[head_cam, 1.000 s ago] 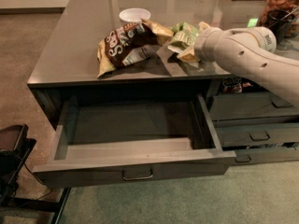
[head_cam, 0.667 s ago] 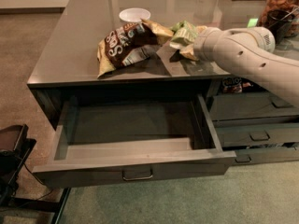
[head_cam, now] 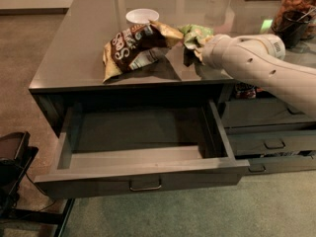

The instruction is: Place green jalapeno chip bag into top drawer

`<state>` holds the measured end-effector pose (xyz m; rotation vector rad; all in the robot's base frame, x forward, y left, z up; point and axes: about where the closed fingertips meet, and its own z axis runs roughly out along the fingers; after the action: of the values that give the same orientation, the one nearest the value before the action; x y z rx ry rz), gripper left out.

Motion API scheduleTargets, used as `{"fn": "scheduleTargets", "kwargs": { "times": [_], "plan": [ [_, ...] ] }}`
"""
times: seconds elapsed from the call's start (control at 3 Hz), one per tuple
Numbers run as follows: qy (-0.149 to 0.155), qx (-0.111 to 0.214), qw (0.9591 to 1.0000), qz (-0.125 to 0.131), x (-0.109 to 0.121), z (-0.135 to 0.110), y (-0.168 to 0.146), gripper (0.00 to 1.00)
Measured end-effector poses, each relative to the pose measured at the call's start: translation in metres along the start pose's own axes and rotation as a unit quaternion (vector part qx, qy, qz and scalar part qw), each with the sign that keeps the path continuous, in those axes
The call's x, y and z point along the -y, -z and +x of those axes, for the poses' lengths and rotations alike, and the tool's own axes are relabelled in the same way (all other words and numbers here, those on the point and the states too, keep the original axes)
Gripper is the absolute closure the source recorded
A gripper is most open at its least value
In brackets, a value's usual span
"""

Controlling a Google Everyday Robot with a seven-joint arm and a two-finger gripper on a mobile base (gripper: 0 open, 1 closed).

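- Slightly leftward since a second ago: the cream-coloured, perforated robot arm point(head_cam: 256, 63) has edged its tip toward the snack bags. Nothing else on the table has shifted, apart from the green bag.
- The dark two-finger gripper point(head_cam: 191, 52) sits at the arm's tip in the upper middle of the frame, pressed against the small crumpled light-green foil chip bag point(head_cam: 195, 33). Whether the claw is clenched on the bag or released cannot be told, because the wrist hides it.
- That green bag lies on the glossy dark grey tabletop point(head_cam: 74, 53), not yet lifted. It touches the right end of a larger brown-and-gold chip bag point(head_cam: 133, 46).
- A white paper cup point(head_cam: 142, 16) stands just behind the brown bag.
- The wide shallow grey-green drawer point(head_cam: 143, 173) stands pulled open across the lower centre of the frame, with nothing visible inside. Its small metal bar handle point(head_cam: 145, 185) faces the viewer.
- Narrower stacked drawers point(head_cam: 269, 143) sit closed at the right.
- Risk, as I judge it: crumpled foil gives a poor hold, so the bag may slip out during the lift or the carry past the table edge.
- Second risk: because the two bags touch, lifting the green one could drag the brown bag along or nudge the cup.
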<state>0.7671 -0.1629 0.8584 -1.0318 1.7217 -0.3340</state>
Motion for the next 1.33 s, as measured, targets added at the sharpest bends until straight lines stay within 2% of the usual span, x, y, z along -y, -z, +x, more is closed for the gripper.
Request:
{"fn": "scheduleTargets", "kwargs": {
  "times": [0.33, 0.67, 1.0, 1.33],
  "plan": [
    [0.000, 0.000, 1.0000, 0.000, 0.000, 0.000, 0.000, 1.00],
    [0.020, 0.005, 0.9998, 0.001, 0.012, -0.012, 0.007, 1.00],
    [0.050, 0.009, 0.9987, 0.006, 0.044, -0.031, 0.023, 1.00],
    [0.076, 0.016, 0.9970, 0.004, 0.083, -0.048, 0.052, 1.00]
  ]
}}
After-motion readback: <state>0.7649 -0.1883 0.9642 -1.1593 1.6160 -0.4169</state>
